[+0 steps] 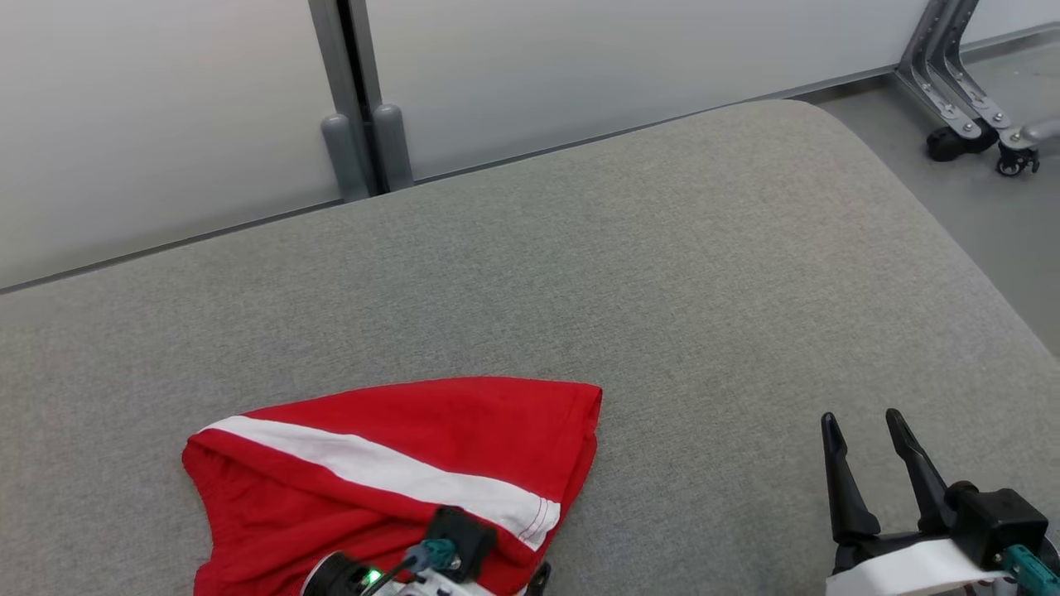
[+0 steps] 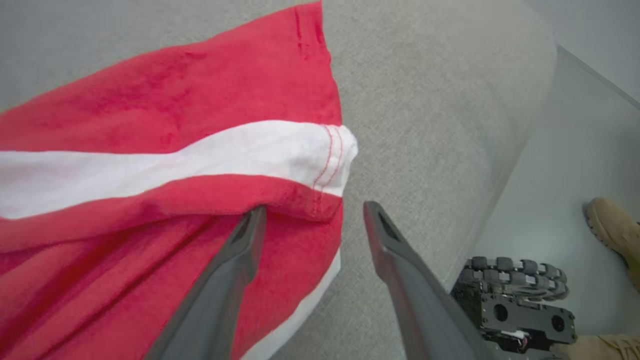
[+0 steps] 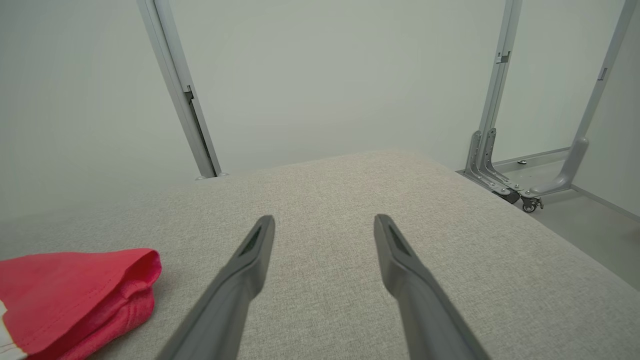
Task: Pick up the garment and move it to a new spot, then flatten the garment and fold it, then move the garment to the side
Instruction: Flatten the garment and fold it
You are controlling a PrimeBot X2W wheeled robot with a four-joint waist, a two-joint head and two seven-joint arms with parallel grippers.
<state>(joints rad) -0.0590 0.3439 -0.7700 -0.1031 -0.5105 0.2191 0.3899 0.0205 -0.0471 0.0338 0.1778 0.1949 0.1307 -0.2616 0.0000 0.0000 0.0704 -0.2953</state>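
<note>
Fingers (image 2: pixel 240 250) of the left gripper (image 2: pixel 314 207) stand wide apart and hold nothing. One tip touches a fold of the garment (image 2: pixel 175 100), and the other is over bare grey cloth just beside the garment's hem. The right gripper (image 1: pixel 861 416) is spread just as wide and is also empty. It hangs over the near right part of the tabletop (image 1: pixel 662 290), well apart from the garment.

The tabletop is covered in grey woven fabric with a rounded far right corner, and most of it is bare. Behind it are pale wall panels (image 1: pixel 166 124) joined by a grey metal post (image 1: pixel 356 99). To the right, a light grey floor (image 1: pixel 994 223) runs below the tabletop's edge. A metal frame (image 1: pixel 952 83) on castors (image 1: pixel 1014 161) stands on that floor by the wall, off the far right corner.

The garment is red with a white band across it. It lies folded over on itself at the near left of the tabletop, under the left wrist. Its stitched hem faces the right gripper.

In the left wrist view, a black unit (image 2: pixel 515 305) topped by a linked cable chain sits past the tabletop's edge. A person's tan boot (image 2: pixel 615 227) is on the floor near it.

Nothing lies on the tabletop between the two grippers.
</note>
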